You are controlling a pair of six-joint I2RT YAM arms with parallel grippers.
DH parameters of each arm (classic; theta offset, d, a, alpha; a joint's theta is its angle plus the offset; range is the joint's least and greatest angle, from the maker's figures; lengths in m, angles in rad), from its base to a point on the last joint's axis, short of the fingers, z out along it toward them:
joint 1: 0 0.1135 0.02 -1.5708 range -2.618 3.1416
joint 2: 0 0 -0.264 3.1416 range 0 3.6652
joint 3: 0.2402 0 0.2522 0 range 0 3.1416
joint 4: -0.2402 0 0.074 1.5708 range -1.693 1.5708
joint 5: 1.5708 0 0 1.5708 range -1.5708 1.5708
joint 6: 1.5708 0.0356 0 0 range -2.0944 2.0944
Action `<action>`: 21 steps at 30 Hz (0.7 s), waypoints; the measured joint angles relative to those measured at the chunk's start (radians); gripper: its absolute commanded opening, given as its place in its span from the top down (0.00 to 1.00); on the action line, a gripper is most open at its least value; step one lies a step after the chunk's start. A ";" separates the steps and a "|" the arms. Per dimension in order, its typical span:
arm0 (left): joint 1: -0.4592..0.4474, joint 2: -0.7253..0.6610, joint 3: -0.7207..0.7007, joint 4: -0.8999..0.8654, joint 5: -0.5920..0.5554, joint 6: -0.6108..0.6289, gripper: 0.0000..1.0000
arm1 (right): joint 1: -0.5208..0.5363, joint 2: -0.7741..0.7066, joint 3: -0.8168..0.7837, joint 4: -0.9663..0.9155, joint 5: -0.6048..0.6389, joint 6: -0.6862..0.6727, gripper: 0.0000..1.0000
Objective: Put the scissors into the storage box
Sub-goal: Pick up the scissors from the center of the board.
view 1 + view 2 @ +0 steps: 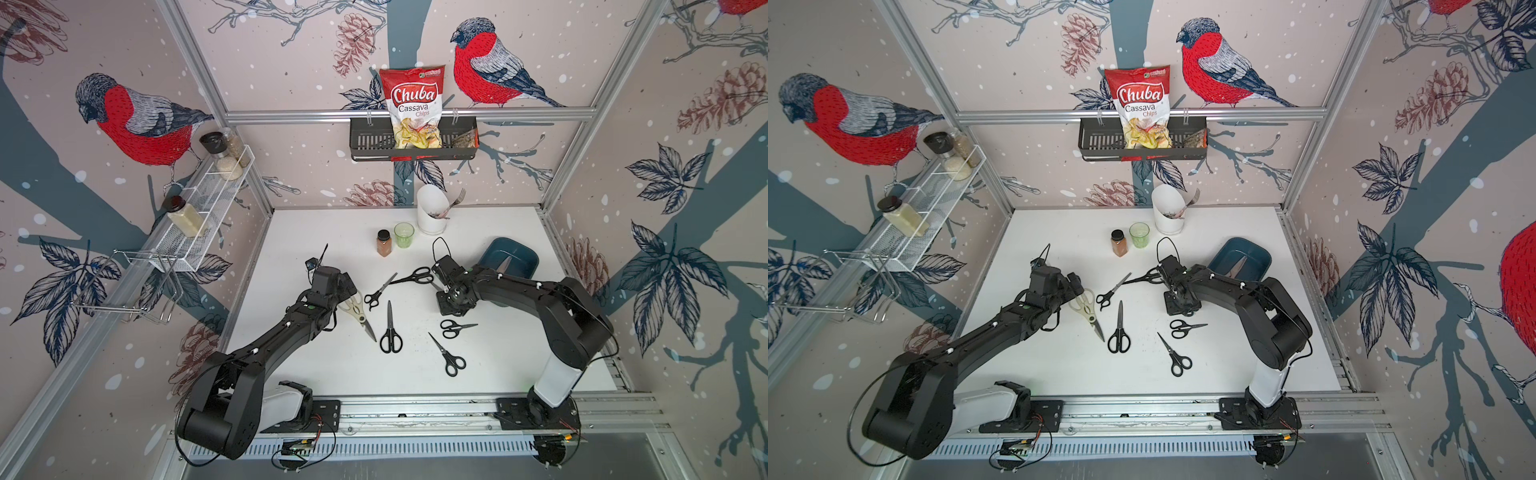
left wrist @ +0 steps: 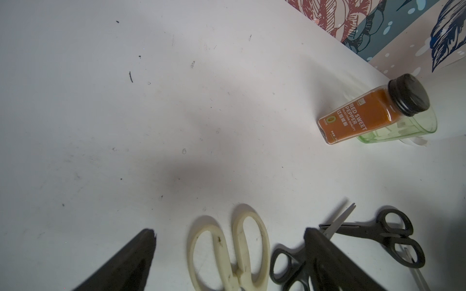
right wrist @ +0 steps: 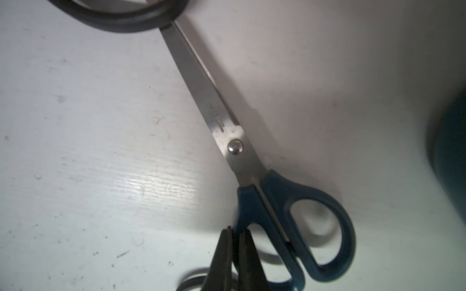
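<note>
1. Blue scissors [image 3: 227, 131] — brushed steel blades, smooth matt plastic handles.
2. Table [image 3: 75, 126] — matt white, scuffed, faint grain.
3. Shears [image 2: 238, 273]: cream plastic, stained.
4. Jar [image 2: 365, 118]: clear, glossy; ribbed black cap.

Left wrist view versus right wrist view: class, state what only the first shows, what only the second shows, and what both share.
Only left wrist: the cream-handled shears, the pepper jar and the open left gripper. Only right wrist: the dark-blue-handled scissors, with the right gripper shut on their handle. Both: the white table and black-handled scissors.
</note>
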 measured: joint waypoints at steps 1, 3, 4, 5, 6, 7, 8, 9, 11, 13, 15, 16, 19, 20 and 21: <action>0.000 0.002 0.000 0.000 0.000 -0.001 0.04 | -0.006 -0.014 -0.006 -0.002 0.001 0.000 1.00; 0.000 0.005 0.000 0.001 0.001 -0.012 0.04 | -0.021 -0.044 -0.020 -0.004 -0.002 0.000 1.00; 0.001 0.007 0.000 0.001 0.002 -0.015 0.04 | -0.028 -0.057 -0.026 -0.004 -0.003 0.000 1.00; 0.001 0.009 0.000 0.001 0.004 -0.015 0.04 | -0.037 -0.069 -0.032 -0.004 -0.003 0.000 1.00; 0.001 0.011 0.000 0.002 0.004 -0.015 0.04 | -0.043 -0.080 -0.035 -0.004 -0.005 0.000 1.00; 0.001 0.013 0.000 0.002 0.004 -0.015 0.04 | -0.049 -0.088 -0.037 -0.004 -0.007 0.001 1.00; 0.001 0.014 0.000 0.002 0.006 -0.015 0.04 | -0.051 -0.096 -0.037 -0.003 -0.007 0.001 1.00; 0.001 0.015 0.000 0.003 0.007 -0.018 0.04 | -0.051 -0.103 -0.035 -0.001 -0.011 0.001 1.00; 0.001 0.016 0.000 0.003 0.008 -0.018 0.04 | -0.051 -0.109 -0.026 0.000 -0.034 0.001 1.00; 0.001 0.016 0.000 0.003 0.008 -0.022 0.04 | -0.051 -0.113 -0.010 0.000 -0.037 0.000 1.00; 0.001 0.016 0.000 0.003 0.008 -0.023 0.04 | -0.052 -0.117 0.014 0.001 -0.040 0.000 1.00; 0.001 0.016 0.000 0.003 0.008 -0.024 0.04 | -0.054 -0.118 0.023 0.002 -0.042 0.000 1.00; 0.001 0.016 0.000 0.005 0.018 -0.026 0.04 | -0.058 -0.119 0.066 0.002 -0.051 -0.001 1.00; 0.001 0.018 0.000 0.008 0.019 -0.026 0.04 | -0.061 -0.119 0.086 0.002 -0.052 -0.002 1.00; 0.001 0.021 0.000 0.011 0.022 -0.026 0.04 | -0.066 -0.119 0.105 0.002 -0.058 -0.003 1.00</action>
